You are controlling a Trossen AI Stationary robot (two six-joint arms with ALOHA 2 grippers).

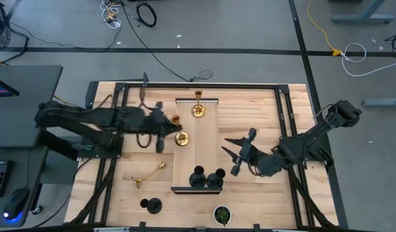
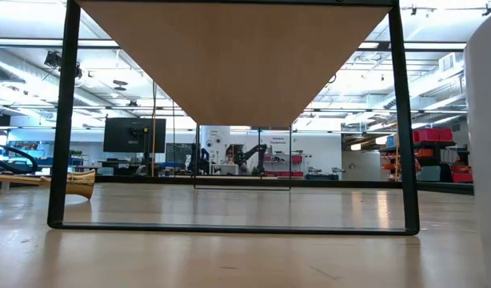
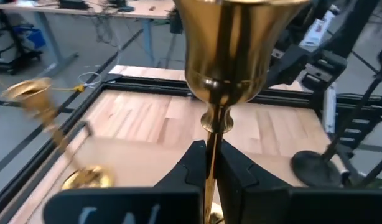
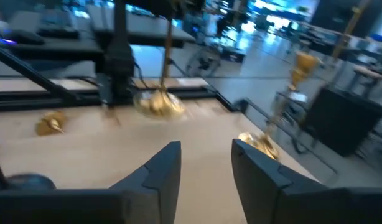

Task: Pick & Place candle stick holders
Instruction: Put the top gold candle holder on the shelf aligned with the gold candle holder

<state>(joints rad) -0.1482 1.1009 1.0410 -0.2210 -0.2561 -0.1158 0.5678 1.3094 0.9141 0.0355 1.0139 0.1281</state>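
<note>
Brass holder in left grip (image 3: pixel 221 68) stands upright, long axis vertical, cup on top; the left wrist view shows its thin stem pinched between the dark fingers (image 3: pixel 192 171). Left gripper (image 1: pixel 164 134) is clamped shut on that stem, at about 9 o'clock of the light board (image 1: pixel 197 147) in the table's middle, base just at the board's left edge. Second brass holder (image 1: pixel 198 109) stands upright at the board's 12 o'clock end. Third brass holder (image 1: pixel 148 174) lies on its side on the wooden table (image 1: pixel 262 109), off the board toward 8 o'clock, long axis slanting, base toward the lower left, cup toward the board. Two black holders (image 1: pixel 207 178) stand upright, side by side, at the board's 6 o'clock end. Another black holder (image 1: pixel 151 205) stands on the table further toward 7 o'clock. Right gripper (image 1: pixel 238 149) hangs at 3 o'clock of the board, fingers (image 4: pixel 163 171) parted about halfway, holding nothing, touching nothing. White pot with green plant (image 1: pixel 222 215) sits at the table's 6 o'clock edge.
</note>
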